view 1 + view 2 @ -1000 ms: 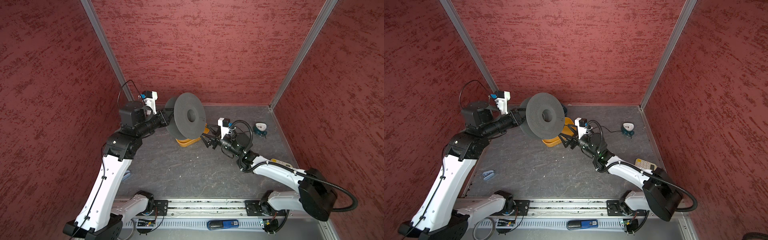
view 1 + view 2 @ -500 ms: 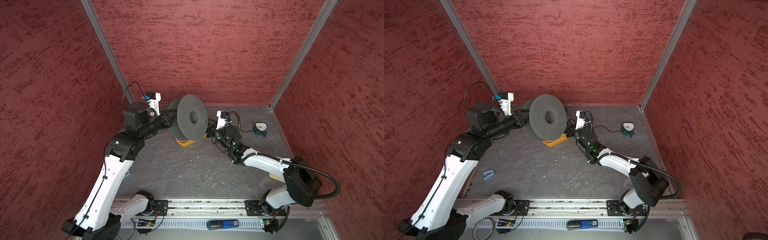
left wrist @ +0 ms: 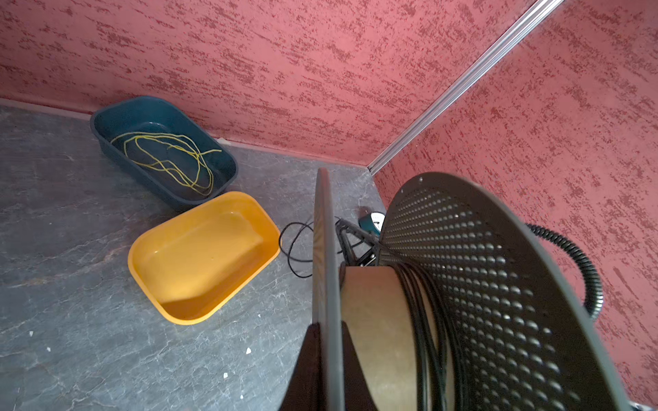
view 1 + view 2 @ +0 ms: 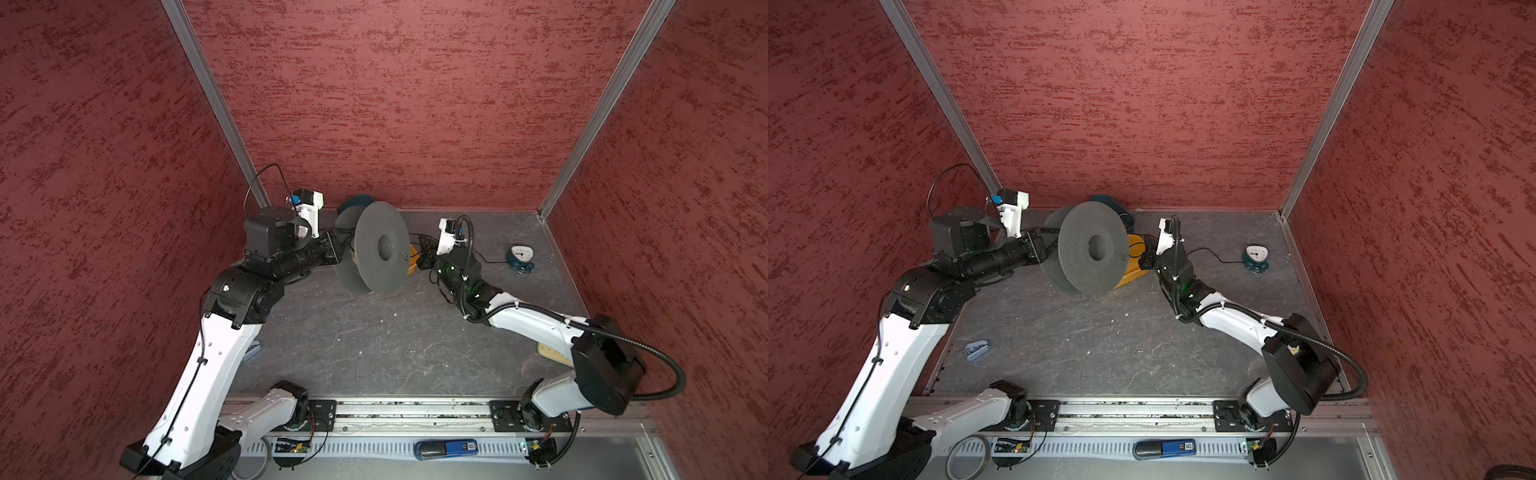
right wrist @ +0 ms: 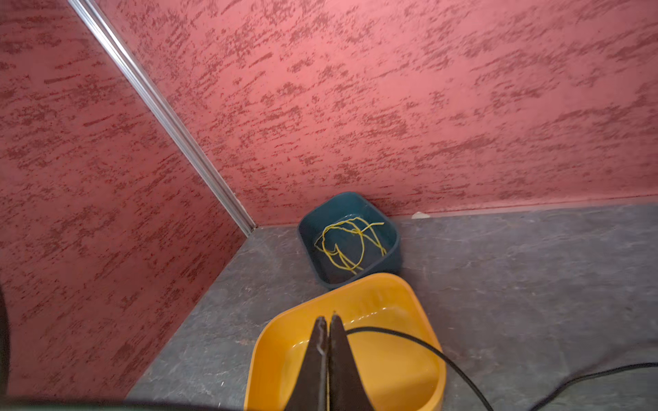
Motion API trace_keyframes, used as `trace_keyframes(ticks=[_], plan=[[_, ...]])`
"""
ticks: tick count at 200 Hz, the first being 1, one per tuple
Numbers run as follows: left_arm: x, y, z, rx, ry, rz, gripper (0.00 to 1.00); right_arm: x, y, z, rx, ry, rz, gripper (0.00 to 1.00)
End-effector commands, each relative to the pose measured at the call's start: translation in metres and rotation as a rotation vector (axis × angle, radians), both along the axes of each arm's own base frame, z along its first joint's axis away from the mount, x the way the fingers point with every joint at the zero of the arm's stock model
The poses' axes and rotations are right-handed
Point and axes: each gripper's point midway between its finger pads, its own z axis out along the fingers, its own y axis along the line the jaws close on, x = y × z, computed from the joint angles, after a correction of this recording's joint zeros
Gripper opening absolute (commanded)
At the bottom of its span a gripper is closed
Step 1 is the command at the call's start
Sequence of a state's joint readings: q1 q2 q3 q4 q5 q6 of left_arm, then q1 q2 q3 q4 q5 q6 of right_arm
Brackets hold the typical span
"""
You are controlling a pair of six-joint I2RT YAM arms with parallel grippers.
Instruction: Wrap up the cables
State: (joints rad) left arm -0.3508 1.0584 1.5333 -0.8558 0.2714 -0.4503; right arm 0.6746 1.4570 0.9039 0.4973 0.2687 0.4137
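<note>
1. In both top views the left claw (image 4: 343,247) is clamped on the near flange of a grey perforated spool (image 4: 380,249). It carries the spool on edge, with the axle roughly level and pointing toward the right claw (image 4: 423,252). The right claw sits just beside the far flange, over the yellow tray (image 4: 1136,274), with its jaws together. The black cord (image 4: 1233,262) trails off behind this claw, across the table toward a small blue clock (image 4: 1255,257).
2. In the left wrist view 1 flange stands between the left claw's fingers. Several turns of cord already sit on the cardboard hub (image 3: 374,320), against the far flange. A slack loop lies on the table beyond the claw, between spool and yellow tray. A dark blue tray (image 3: 117,106) holding thin yellow-green wire (image 3: 171,156) lies farther off.
3. In the right wrist view the fingers are pressed together above the yellow tray. The cord comes out beside 1 finger near its tip and sweeps back past the wrist. I cannot tell whether it is pinched or only passes beneath.
4. The right claw is the nearer to the loose cord. The next turn probably depends on laying that run across the axle, between the 2 flanges.
</note>
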Motion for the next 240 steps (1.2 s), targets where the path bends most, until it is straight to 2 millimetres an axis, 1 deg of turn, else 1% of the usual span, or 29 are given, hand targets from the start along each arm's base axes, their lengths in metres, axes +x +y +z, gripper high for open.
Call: trace_keyframes(ticks=[1,12,25,30,42,64,73,88,118,138,152,154,156,168,194,206,227,240], plan=[[-0.033,0.018,0.087,-0.104,-0.276,0.029,0.0,0.011,-0.081,-0.039,-0.122,0.12,-0.246,0.03],[-0.034,0.017,0.088,-0.111,-0.278,0.025,0.0,0.01,-0.089,-0.039,-0.126,0.116,-0.24,0.05],[-0.03,0.015,0.086,-0.12,-0.266,0.021,0.0,0.006,-0.086,-0.035,-0.147,0.086,-0.186,0.07],[-0.029,0.013,0.085,-0.125,-0.261,0.015,0.0,0.005,-0.081,-0.034,-0.163,0.071,-0.152,0.08],[-0.024,0.008,0.084,-0.143,-0.252,-0.003,0.0,-0.001,-0.062,-0.032,-0.202,0.035,-0.027,0.12],[-0.016,-0.005,0.082,-0.195,-0.233,-0.051,0.0,-0.01,-0.035,-0.038,-0.237,0.013,0.135,0.14],[-0.014,-0.01,0.082,-0.212,-0.224,-0.072,0.0,-0.013,-0.026,-0.043,-0.246,0.009,0.181,0.15],[-0.012,-0.013,0.083,-0.227,-0.221,-0.084,0.0,-0.015,-0.019,-0.049,-0.251,0.003,0.223,0.16],[-0.012,-0.007,0.091,-0.223,-0.24,-0.064,0.0,-0.015,-0.015,-0.061,-0.264,-0.004,0.242,0.18],[-0.013,0.001,0.097,-0.219,-0.247,-0.046,0.0,-0.011,-0.019,-0.072,-0.294,0.005,0.216,0.18],[-0.014,0.003,0.101,-0.233,-0.244,-0.053,0.0,-0.009,-0.022,-0.074,-0.31,-0.006,0.2,0.18],[-0.014,0.003,0.101,-0.237,-0.241,-0.055,0.0,-0.008,-0.021,-0.083,-0.32,0.01,0.201,0.18],[-0.014,0.003,0.102,-0.239,-0.243,-0.056,0.0,-0.007,-0.021,-0.085,-0.324,0.016,0.2,0.18],[-0.012,0.005,0.102,-0.25,-0.237,-0.055,0.0,-0.005,-0.02,-0.091,-0.337,0.02,0.201,0.17],[0.0,0.011,0.099,-0.289,-0.216,-0.027,0.0,-0.005,-0.012,-0.103,-0.331,0.059,0.233,0.07],[0.01,0.011,0.093,-0.315,-0.196,-0.016,0.0,-0.008,-0.005,-0.111,-0.348,0.077,0.242,0.0],[0.03,0.014,0.08,-0.332,-0.176,0.035,0.0,-0.018,0.008,-0.12,-0.387,0.093,0.246,0.0],[0.045,0.02,0.067,-0.314,-0.166,0.098,0.0,-0.025,0.016,-0.125,-0.402,0.108,0.247,0.0]])
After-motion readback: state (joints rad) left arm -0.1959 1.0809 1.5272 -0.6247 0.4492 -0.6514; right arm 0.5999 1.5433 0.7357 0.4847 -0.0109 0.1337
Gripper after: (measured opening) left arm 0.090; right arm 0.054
